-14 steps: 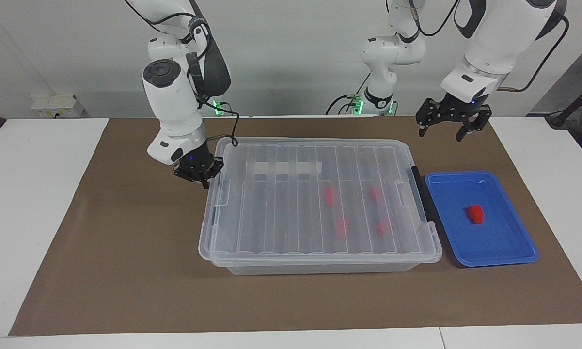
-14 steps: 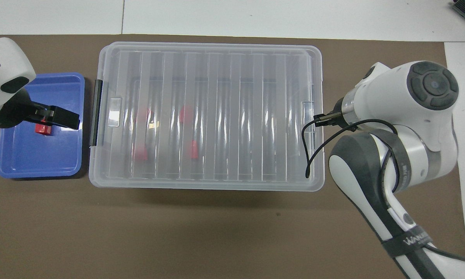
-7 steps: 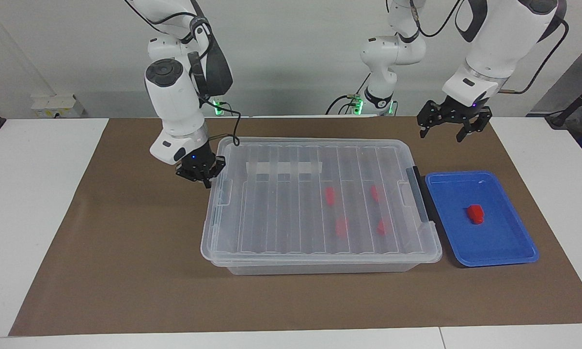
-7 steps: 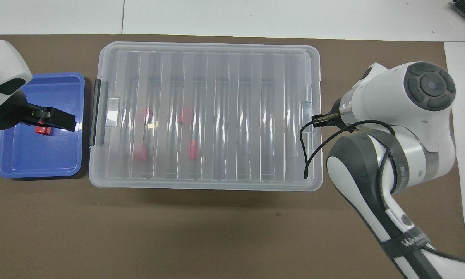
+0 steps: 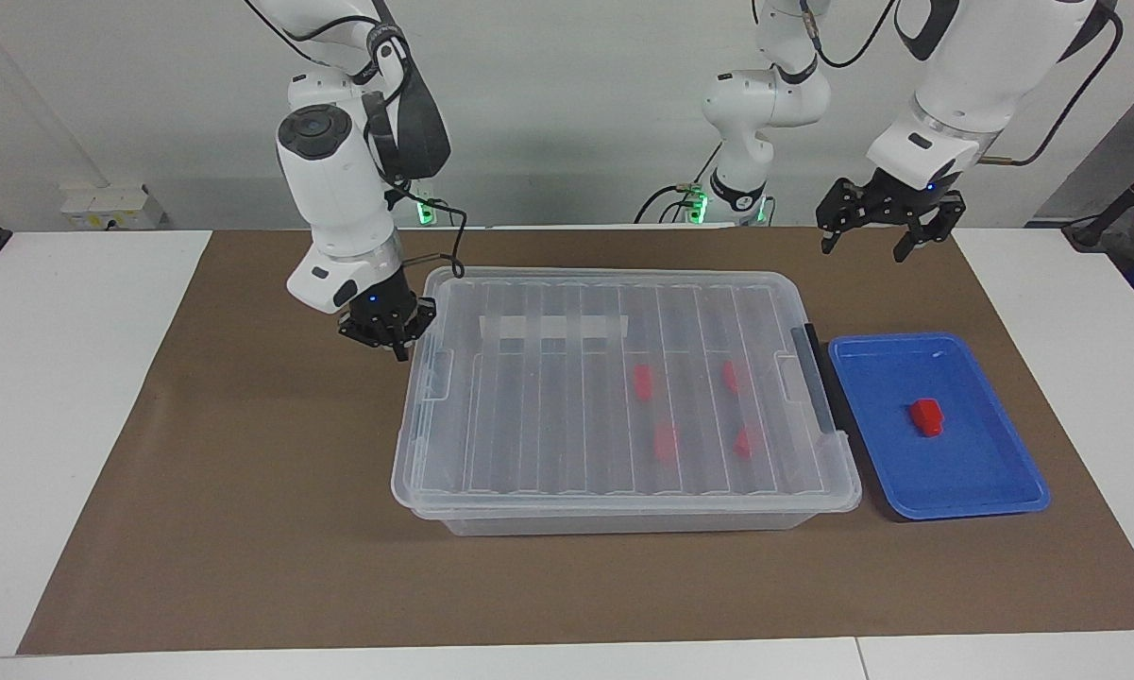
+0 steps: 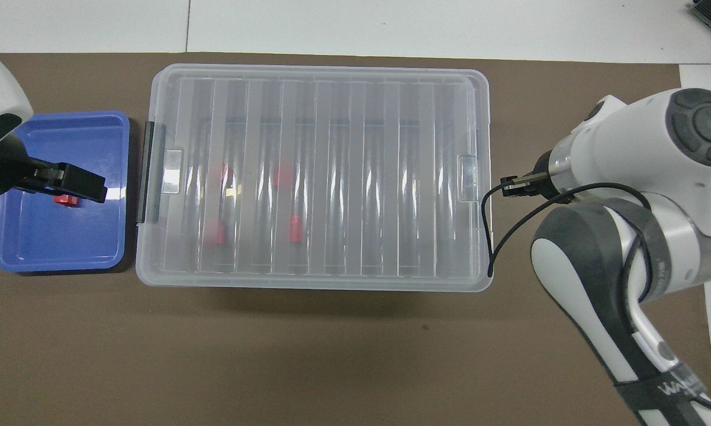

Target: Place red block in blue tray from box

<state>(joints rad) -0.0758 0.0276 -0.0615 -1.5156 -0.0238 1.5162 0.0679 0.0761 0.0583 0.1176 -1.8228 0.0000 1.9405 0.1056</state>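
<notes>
The box (image 5: 567,397) is a clear bin with its ribbed lid on, and several red blocks (image 5: 642,380) show through the lid (image 6: 331,177). Beside it, toward the left arm's end, lies the blue tray (image 5: 973,472) with one red block (image 5: 926,416) in it. My left gripper (image 5: 864,251) hangs open and empty in the air, high over the tray's end of the mat. In the overhead view one of its fingers (image 6: 83,184) partly covers that block (image 6: 66,201). My right gripper (image 5: 397,349) is shut, low beside the box's end toward the right arm.
A brown mat (image 5: 245,529) covers the table under the box and the tray (image 6: 59,245). A dark latch (image 5: 815,378) runs along the box's end next to the tray. A black cable (image 6: 491,236) from the right wrist hangs over the lid's edge.
The right arm has drawn a little away from the box's end, and the lid has settled slightly. The left gripper has barely moved, still open.
</notes>
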